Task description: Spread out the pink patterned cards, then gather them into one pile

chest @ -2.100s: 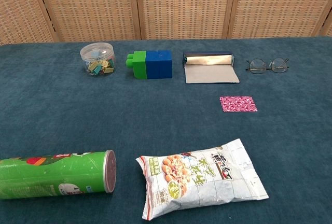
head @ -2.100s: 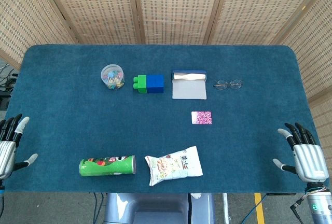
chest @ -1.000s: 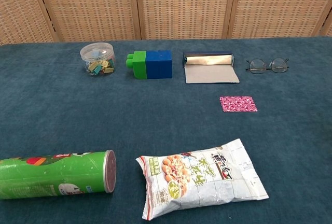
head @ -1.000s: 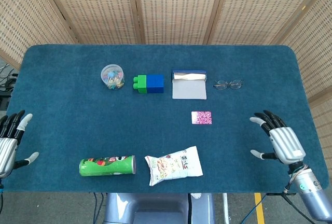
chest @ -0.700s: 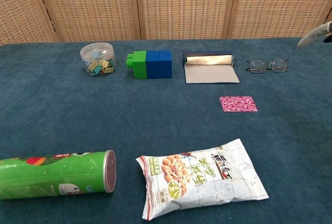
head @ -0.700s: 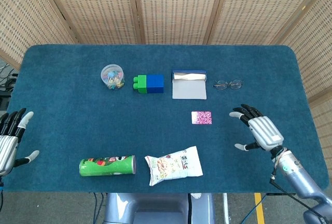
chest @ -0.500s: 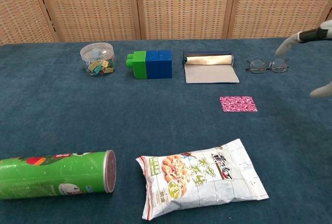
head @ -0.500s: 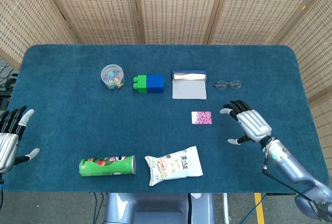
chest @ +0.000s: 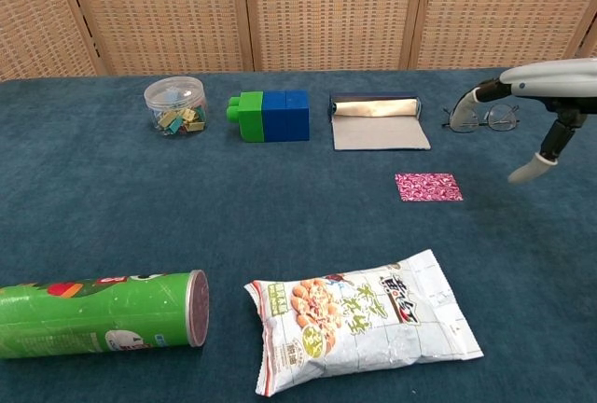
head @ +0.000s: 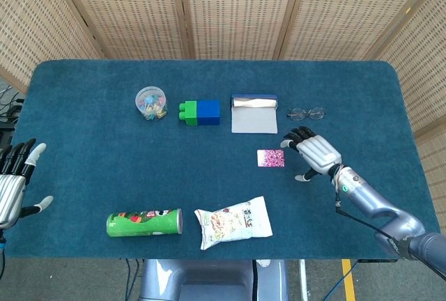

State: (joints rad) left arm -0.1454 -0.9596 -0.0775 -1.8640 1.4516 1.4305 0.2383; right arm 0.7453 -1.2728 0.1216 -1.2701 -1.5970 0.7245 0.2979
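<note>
The pink patterned cards (head: 270,157) (chest: 428,187) lie in one neat stack on the blue cloth, right of centre. My right hand (head: 313,152) (chest: 536,109) hovers just right of the stack, fingers spread, holding nothing and not touching the cards. My left hand (head: 12,184) stays at the table's left edge, open and empty, seen only in the head view.
A silver-edged pouch (head: 254,113), glasses (head: 306,113), a green-blue block (head: 199,112) and a jar of clips (head: 150,102) line the back. A green can (head: 144,222) and a snack bag (head: 232,221) lie near the front edge.
My right hand has travelled from the table's right front corner leftward and away from me, ending beside the cards. The left hand has risen slightly and the cards have stayed put.
</note>
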